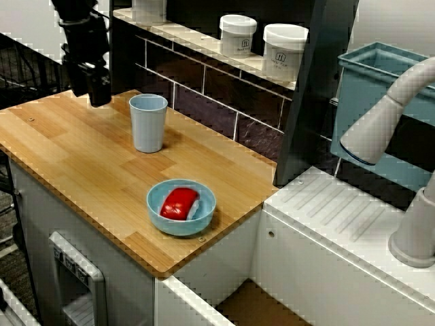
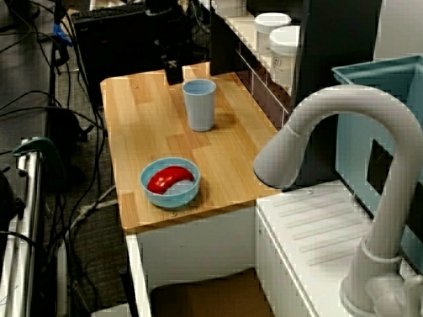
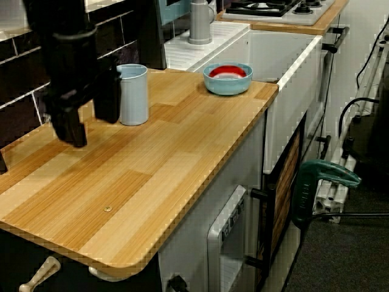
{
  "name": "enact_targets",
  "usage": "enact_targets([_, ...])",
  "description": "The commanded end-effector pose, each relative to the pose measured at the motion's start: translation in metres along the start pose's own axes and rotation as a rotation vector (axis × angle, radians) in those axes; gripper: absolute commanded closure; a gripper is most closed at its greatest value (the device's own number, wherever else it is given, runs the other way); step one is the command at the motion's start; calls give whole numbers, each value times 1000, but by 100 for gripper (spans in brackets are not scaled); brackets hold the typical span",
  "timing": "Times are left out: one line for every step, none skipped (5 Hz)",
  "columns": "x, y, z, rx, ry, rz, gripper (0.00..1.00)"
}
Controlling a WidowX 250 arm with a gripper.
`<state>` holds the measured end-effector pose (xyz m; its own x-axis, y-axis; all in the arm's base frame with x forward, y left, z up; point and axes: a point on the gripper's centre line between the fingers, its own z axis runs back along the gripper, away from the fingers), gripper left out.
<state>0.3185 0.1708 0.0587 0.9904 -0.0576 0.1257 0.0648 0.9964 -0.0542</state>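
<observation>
Seen from the view facing the tiled wall, a light-blue bowl [image 1: 178,228] sits closest, near the front edge of the wooden countertop [image 1: 75,156], with a red-and-white item [image 1: 178,202] lying in it (what it is, I cannot tell). Further back, the light-blue cup [image 1: 148,122] stands upright and well apart from the bowl. Behind and beside the cup hangs the black gripper [image 1: 92,87], above the wood. Its fingers are spread apart with nothing between them, and they are close to the cup without touching it. On the shelf beyond stand two white lidded jars [image 1: 238,34].
</observation>
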Motion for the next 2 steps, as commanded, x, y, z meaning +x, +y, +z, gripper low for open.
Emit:
enact_targets([12,-8,3,26,-15,4,0])
enact_targets([19,-14,-6,14,3,5,0])
